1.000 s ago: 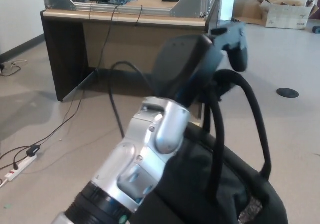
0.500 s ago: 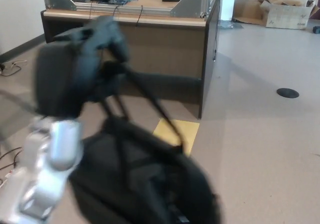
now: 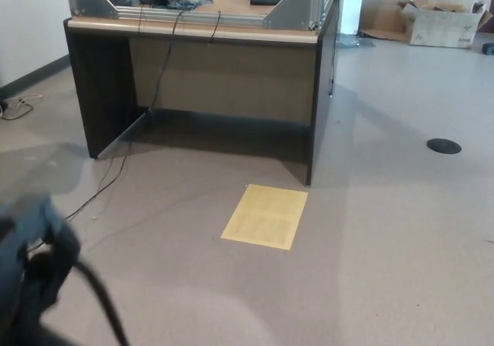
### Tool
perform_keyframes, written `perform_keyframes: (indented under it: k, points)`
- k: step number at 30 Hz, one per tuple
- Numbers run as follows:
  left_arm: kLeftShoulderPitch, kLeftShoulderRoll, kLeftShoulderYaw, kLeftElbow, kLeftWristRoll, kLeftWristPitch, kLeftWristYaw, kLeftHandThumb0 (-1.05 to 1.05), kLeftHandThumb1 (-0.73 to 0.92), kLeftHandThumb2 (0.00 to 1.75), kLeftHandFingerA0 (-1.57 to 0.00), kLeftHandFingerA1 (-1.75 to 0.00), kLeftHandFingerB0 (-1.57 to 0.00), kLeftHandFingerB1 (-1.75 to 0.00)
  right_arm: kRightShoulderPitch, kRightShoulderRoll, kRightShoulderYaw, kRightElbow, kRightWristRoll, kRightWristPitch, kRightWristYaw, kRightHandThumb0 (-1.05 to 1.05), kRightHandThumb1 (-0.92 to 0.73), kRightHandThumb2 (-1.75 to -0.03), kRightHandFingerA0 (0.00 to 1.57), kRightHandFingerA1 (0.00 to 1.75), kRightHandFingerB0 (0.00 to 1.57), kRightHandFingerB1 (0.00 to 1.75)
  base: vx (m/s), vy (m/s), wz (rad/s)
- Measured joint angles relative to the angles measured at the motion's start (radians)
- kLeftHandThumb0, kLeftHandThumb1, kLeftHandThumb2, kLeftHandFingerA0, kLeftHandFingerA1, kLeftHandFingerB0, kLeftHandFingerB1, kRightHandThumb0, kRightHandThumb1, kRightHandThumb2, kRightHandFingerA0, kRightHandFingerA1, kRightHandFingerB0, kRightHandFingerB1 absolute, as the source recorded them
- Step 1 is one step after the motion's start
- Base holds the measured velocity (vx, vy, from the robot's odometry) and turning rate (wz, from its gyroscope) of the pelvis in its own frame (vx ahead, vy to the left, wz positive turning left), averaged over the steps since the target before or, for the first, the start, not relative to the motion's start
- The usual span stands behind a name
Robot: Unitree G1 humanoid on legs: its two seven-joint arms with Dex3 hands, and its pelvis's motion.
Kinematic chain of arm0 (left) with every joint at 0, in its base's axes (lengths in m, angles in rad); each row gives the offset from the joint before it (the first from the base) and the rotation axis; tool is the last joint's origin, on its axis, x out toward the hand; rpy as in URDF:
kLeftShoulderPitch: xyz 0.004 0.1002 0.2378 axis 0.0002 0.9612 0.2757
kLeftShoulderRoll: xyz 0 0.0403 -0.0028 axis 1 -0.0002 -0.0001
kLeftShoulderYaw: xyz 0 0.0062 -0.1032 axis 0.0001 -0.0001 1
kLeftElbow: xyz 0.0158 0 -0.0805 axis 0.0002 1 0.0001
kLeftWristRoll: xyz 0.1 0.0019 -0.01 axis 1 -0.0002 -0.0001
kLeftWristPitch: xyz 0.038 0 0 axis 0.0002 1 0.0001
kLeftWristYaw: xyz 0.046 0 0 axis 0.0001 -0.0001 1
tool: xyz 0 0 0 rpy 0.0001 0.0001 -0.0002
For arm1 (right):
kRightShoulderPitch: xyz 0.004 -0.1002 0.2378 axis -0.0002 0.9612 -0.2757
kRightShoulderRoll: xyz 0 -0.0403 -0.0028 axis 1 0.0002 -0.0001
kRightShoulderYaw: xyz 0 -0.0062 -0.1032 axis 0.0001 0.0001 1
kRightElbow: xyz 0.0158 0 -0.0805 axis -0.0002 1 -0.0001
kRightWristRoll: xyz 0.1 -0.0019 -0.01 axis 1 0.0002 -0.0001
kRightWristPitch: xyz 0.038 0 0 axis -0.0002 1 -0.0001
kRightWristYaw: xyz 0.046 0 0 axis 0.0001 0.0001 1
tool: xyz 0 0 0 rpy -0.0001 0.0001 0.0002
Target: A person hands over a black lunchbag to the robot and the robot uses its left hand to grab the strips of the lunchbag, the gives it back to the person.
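Only a blurred part of my left hand (image 3: 31, 257) shows, at the lower left corner of the head view. A black strap of the lunchbag (image 3: 99, 296) curves out of its closed fingers and runs down out of the picture. The bag's body lies below the frame and is hidden. My right hand does not show, and no person is in view.
A dark wooden desk (image 3: 224, 76) with a metal frame and cables on top stands ahead. A yellow sheet (image 3: 266, 216) lies on the floor before it. Cables (image 3: 108, 180) trail at the left. A round black floor cover (image 3: 444, 145) and a cardboard box (image 3: 444, 18) are at the right.
My left arm has swung from the picture's middle down and to the left with the lunchbag hanging from it. Arm and bag have almost left the view, uncovering the floor and the yellow sheet.
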State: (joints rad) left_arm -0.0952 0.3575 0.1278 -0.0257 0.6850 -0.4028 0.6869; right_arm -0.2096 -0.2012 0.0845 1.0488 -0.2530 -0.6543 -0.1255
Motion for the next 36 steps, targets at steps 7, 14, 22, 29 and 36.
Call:
perform_keyframes:
  k: [7,14,22,29,36]
  points:
    - [0.133,0.001,-0.008,0.195,0.022,-0.075,0.106,-0.06,0.55,0.56,-0.86,-1.75,-0.65,-1.75,0.002,0.000,0.005,0.000,-0.003,0.000,0.000,-0.58,-0.73,-0.62,0.63,0.46,0.54,0.43,0.00,0.000,0.00]
    - [0.219,0.007,-0.038,0.448,0.040,-0.129,0.207,-0.07,0.54,0.56,-0.88,-1.75,-0.66,-1.73,0.010,0.000,0.015,0.001,-0.012,0.000,-0.003,-0.60,-0.73,-0.62,0.64,0.46,0.55,0.44,0.00,0.000,0.00]
    - [0.246,0.057,-0.078,0.689,0.057,-0.178,0.314,-0.09,0.54,0.56,-0.87,-1.75,-0.66,-1.73,0.029,0.000,0.020,0.001,-0.019,0.000,-0.010,-0.58,-0.72,-0.62,0.65,0.47,0.56,0.45,0.00,0.000,0.00]
    - [0.247,0.094,-0.118,0.819,0.070,-0.227,0.419,-0.11,0.53,0.56,-0.87,-1.75,-0.66,-1.74,0.045,0.000,0.022,0.002,-0.023,0.000,-0.017,-0.58,-0.72,-0.63,0.66,0.47,0.57,0.45,0.00,0.000,0.00]
    - [0.221,0.137,-0.129,0.850,0.086,-0.291,0.522,-0.12,0.56,0.56,-0.85,-1.75,-0.63,-1.72,0.045,0.000,0.025,0.002,-0.029,0.000,-0.026,-0.58,-0.73,-0.63,0.66,0.47,0.56,0.44,0.00,0.000,0.00]
